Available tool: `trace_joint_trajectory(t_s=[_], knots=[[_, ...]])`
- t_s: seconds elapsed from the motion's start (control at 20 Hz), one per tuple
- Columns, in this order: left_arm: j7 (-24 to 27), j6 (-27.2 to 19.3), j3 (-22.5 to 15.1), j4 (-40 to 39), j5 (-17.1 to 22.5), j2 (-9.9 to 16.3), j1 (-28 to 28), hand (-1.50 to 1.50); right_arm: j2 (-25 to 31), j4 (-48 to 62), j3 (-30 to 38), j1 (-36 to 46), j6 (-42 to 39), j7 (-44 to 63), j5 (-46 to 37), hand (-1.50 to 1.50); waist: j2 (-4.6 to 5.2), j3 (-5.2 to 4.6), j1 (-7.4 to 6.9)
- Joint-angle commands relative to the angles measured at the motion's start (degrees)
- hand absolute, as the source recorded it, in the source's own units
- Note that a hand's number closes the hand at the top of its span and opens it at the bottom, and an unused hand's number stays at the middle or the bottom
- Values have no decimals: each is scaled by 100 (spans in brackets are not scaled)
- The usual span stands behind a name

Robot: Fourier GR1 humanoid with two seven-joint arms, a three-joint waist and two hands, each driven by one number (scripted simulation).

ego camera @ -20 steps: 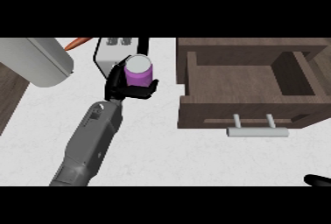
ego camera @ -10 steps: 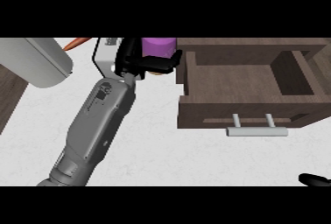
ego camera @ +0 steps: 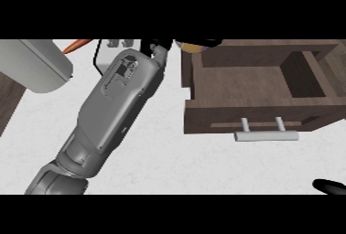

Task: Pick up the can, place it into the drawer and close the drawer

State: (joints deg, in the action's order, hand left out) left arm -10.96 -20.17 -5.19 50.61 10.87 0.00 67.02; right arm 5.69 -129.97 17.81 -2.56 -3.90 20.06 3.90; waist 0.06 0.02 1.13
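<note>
Left hand [ego camera: 164, 45], black, sits at top centre of frame w/ the long grey forearm [ego camera: 111, 112] running down to lower left. Most of the hand is cut off by the top edge, so can't tell if its fingers are curled or straight. Just right of it a sliver of something rounded, yellowish-purple [ego camera: 191, 46], prob. the can, still up high beside the drawer's back-left corner, not inside yet.

The dark brown wooden drawer [ego camera: 256, 80] is pulled open at right, pale bar handle [ego camera: 266, 135] facing the viewer.

Best move, I'd say: carry rightward till it's well over the drawer floor, clear of the left wall, then lower before letting go.

Right hand [ego camera: 330, 186] only a black tip, lower right corner; can't tell its state.
</note>
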Motion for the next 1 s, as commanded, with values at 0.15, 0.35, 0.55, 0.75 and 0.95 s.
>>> trace_joint_trajectory(t_s=[0.15, 0.35, 0.55, 0.75, 0.95], knots=[[-67, -429, -395, -960, 512, 0, 1047, 150, -67, -59, -184, 98, 71, -19, -177, -150, 34, 3, 135], [-23, -428, -424, -1414, 553, 0, 1412, 150, -21, -17, -10, 85, 36, -63, 33, -150, 32, 5, 131], [-161, -714, -773, -1971, 869, 0, 2044, 150, 211, 122, 109, 293, -61, 65, 187, -150, 63, 10, 279], [201, -602, -708, -2509, 1027, 0, 2211, 150, 259, 33, -35, 452, 2, 323, 102, -150, 89, 8, 297], [390, -938, -1118, -2680, 1236, 0, 2174, 150, 196, -106, -57, 405, -15, 287, 203, -150, 95, 12, 428]])
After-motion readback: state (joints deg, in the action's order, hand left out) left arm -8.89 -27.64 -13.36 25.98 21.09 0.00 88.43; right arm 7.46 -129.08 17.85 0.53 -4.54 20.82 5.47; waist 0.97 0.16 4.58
